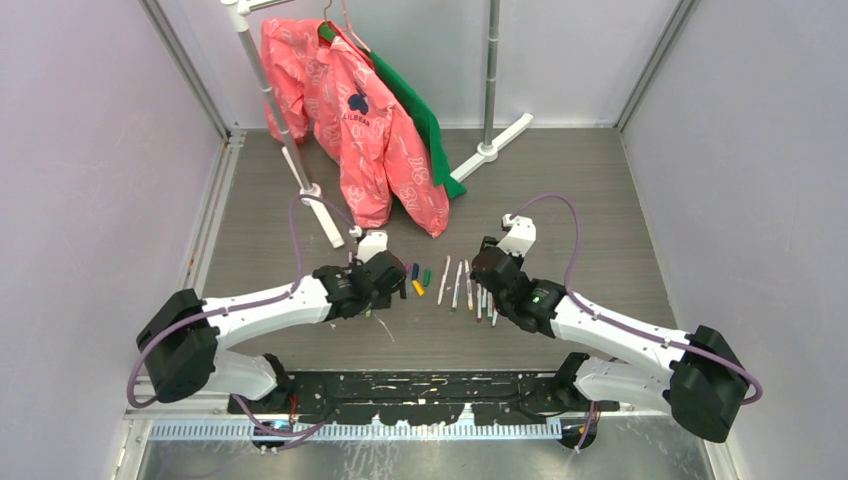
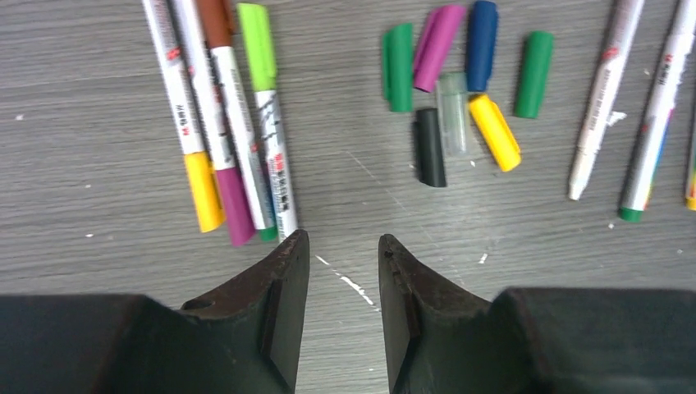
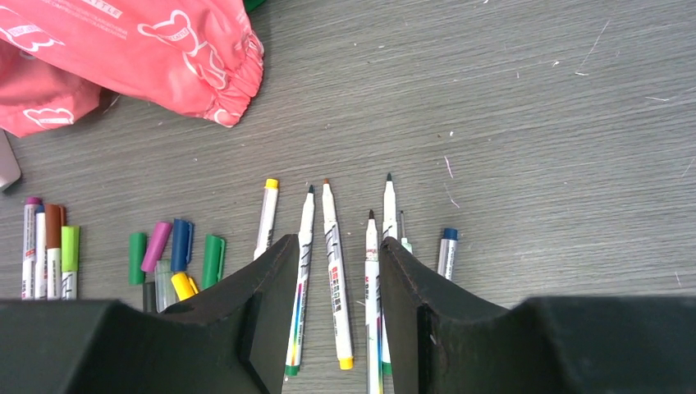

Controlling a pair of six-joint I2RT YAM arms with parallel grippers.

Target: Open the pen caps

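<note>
Loose pen caps (image 2: 460,90) lie on the grey wood-grain surface (image 2: 82,246).
You see these short, smooth plastic cylinders at upper centre of the left wrist view; left jaws and right jaws both stand released, grasping nothing.

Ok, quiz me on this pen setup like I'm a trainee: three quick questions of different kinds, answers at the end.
1. True or false: the left pincer grips a cap.
2. Which loose cap lies right beside the clear cap? A) yellow cap B) red cap C) white cap
3. How many loose dark green caps show in the left wrist view?
Key: 1 false, its jaws stand apart with nothing between them. 2 A. 3 two.
</note>
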